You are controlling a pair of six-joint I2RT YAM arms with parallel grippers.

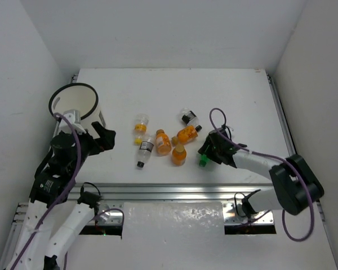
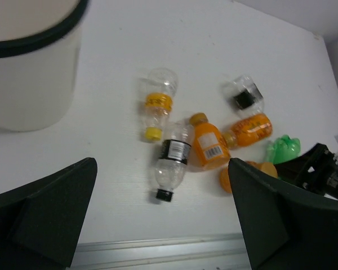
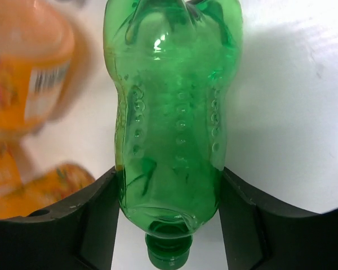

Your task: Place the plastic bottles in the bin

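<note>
The white bin (image 1: pixel 73 102) with a black rim stands at the far left and also shows in the left wrist view (image 2: pixel 28 73). My left gripper (image 1: pixel 105 138) is open and empty beside the bin, above the table (image 2: pixel 162 164). My right gripper (image 1: pixel 207 151) is shut on the green bottle (image 3: pixel 169 112), cap toward the camera; its cap shows in the top view (image 1: pixel 203 162). Between the arms lie a clear bottle with a yellow cap (image 1: pixel 140 124), a clear bottle with a black cap (image 1: pixel 145 151), three orange bottles (image 1: pixel 163 142) (image 1: pixel 178 154) (image 1: pixel 186 135) and a clear black-labelled one (image 1: pixel 188 117).
White walls close in the table on the left, back and right. A metal rail (image 1: pixel 169 191) runs along the near edge of the table. The right arm's purple cable (image 1: pixel 217 121) loops above the gripper.
</note>
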